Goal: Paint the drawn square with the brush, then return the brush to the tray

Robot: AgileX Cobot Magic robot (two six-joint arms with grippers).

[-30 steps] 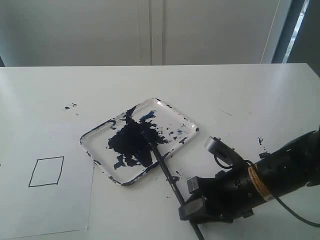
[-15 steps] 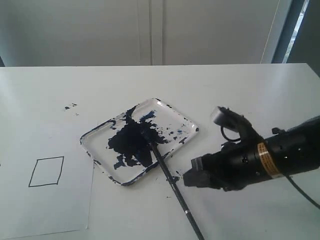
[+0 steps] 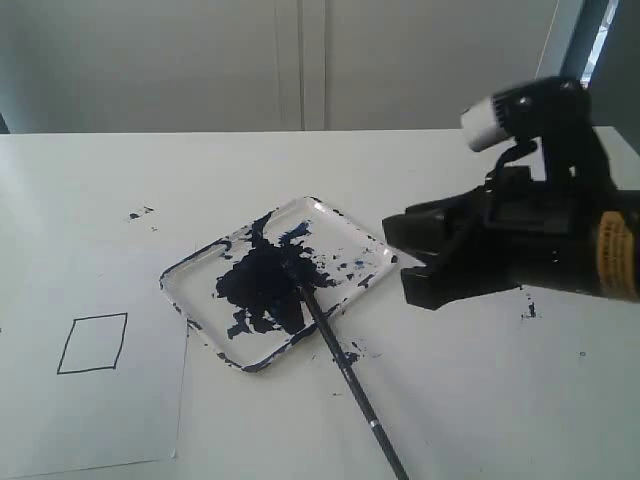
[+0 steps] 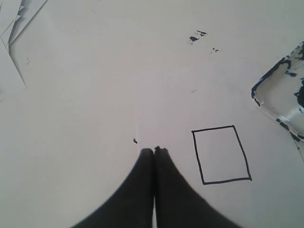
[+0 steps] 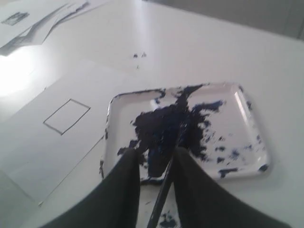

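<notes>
Brush (image 3: pixel 345 372) status, exterior view: it lies flat, tip end in the paint blotch (image 3: pixel 262 285) of the tray (image 3: pixel 375 245). The handle crosses the tray's near rim and runs out onto the table (image 3: pixel 520 400). Long axis is a diagonal, from tray centre toward the near-right. My right fingers (image 3: pixel 425 288) hang above the table by the tray's right corner, spread and gripping nothing. The handle sits lower, to their left in this view. Drawn square (image 3: pixel 92 343) is on the paper sheet (image 3: pixel 100 410) at far left, inside white, not yet painted. Left arm isn't visible here.

Left wrist view: my left fingers (image 4: pixel 145 164) are pressed together with nothing between them, over the paper, drawn square (image 4: pixel 221 154) just beside. Only a tray corner (image 4: pixel 278 92) shows, and no brush.

Right wrist view: right fingers (image 5: pixel 129 166) are apart. The brush (image 5: pixel 164 190) handle shows through the gap, running lengthwise between them toward the blotch, so the closing direction crosses the handle.

My read: right arm is the nearer one, left is well apart from the brush. Pickup looks like a drop onto the handle on the table side of the rim, a large wrist turn needed.
</notes>
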